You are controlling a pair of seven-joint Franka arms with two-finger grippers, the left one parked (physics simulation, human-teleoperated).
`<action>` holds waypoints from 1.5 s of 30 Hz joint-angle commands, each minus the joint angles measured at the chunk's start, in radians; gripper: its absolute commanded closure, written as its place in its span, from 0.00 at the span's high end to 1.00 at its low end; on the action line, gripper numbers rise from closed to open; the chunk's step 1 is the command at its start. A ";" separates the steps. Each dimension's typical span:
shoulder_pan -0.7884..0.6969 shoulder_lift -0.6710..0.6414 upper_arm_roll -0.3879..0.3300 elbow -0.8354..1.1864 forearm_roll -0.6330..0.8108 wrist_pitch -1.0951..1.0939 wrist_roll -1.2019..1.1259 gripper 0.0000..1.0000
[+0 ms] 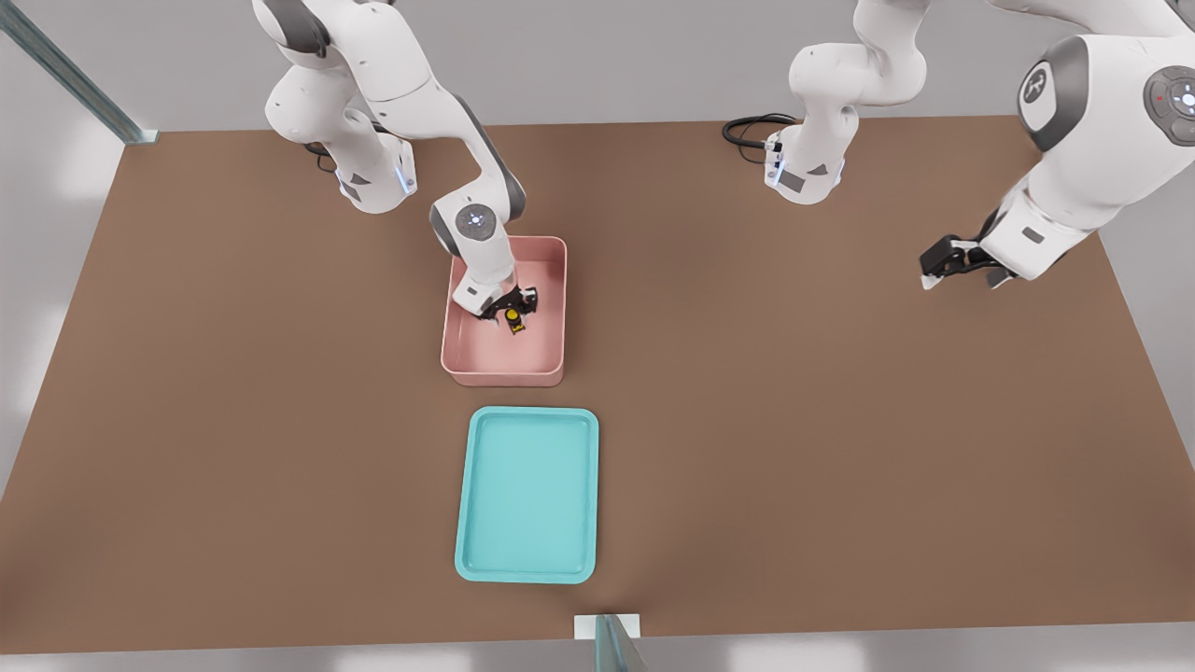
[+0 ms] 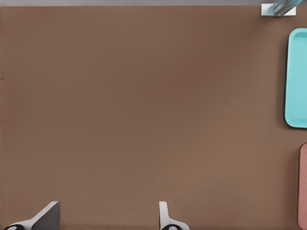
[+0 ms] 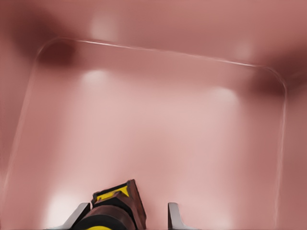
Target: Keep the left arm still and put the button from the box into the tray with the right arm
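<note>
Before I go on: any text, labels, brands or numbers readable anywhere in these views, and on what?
None readable.
Button: yellow and black markings, no letters.
Box and tray: plain, unmarked.
Arm joint covers: small round emblems, no text legible.
Gripper is down inside the box at the button; nothing printed on it shows.

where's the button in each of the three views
Front view: the button sits inside the box, at the gripper of the right arm, above the tray in the picture.
Right wrist view: the button lies at the picture's lower edge between the two fingers, over the box floor.
Left wrist view: the button is not in it.
Shared landmark: the pink box, seen in all three.
</note>
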 commanded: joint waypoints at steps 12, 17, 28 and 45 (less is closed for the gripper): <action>-0.011 0.015 -0.001 0.038 0.002 -0.022 -0.023 0.39; -0.028 -0.003 -0.018 0.304 0.009 -0.388 -0.020 0.39; -0.324 0.579 -0.024 1.170 0.197 -0.552 -0.268 0.40; -0.925 -0.033 0.175 1.200 -0.228 -1.300 -0.782 1.00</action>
